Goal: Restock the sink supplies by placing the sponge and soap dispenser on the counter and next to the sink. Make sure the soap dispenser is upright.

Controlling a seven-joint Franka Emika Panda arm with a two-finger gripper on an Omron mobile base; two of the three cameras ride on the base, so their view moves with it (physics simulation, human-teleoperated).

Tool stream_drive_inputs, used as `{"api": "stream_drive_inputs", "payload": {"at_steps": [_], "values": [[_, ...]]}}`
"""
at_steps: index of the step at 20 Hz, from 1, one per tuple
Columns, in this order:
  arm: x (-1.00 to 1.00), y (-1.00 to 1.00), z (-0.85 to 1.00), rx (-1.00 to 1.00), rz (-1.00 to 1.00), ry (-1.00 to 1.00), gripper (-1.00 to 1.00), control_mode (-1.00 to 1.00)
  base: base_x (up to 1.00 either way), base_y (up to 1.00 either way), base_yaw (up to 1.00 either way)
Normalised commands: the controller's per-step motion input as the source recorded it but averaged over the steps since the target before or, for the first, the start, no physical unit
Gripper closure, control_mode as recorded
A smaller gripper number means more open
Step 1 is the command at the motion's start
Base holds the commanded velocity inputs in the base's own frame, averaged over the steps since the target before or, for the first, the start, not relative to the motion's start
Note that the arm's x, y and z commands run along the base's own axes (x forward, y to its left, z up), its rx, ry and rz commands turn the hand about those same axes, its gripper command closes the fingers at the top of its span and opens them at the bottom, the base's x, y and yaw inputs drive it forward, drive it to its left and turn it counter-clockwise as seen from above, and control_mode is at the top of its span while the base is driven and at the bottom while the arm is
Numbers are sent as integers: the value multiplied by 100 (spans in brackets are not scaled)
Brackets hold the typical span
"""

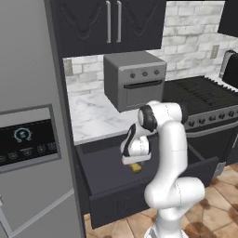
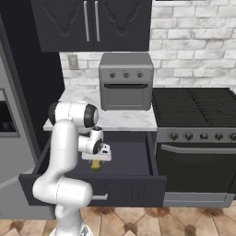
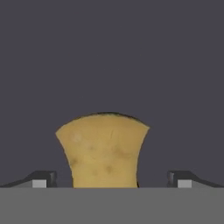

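2 base views flank the open drawer (image 1: 111,179); hand view close above.

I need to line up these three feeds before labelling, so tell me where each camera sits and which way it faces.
Left base view: behind the arm's left, facing forward and down at the open drawer; white arm at lower right.
Right base view: behind the arm's right, facing the drawer, toaster oven and stove; arm at lower left.
Hand view: on the hand, looking down into the drawer at the sponge; open gripper at the bottom.
Shared: all three show the sponge in the drawer.
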Motion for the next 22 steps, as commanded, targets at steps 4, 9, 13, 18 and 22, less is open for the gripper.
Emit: {"api": "stream_drive_inputs", "payload": {"at_steps": [4,9,13,18,22], "values": [[3,0,-31,0,1,0,-100,-100,0,0,0],[4,1,-22,0,0,-2,-100,-100,0,0,0],[3,11,-21,0,0,-1,-100,-100,0,0,0],[-3,18,-16,0,0,-2,100,-100,0,0,0],[-9,13,4,0,0,-2,100,-100,0,0,0]]}}
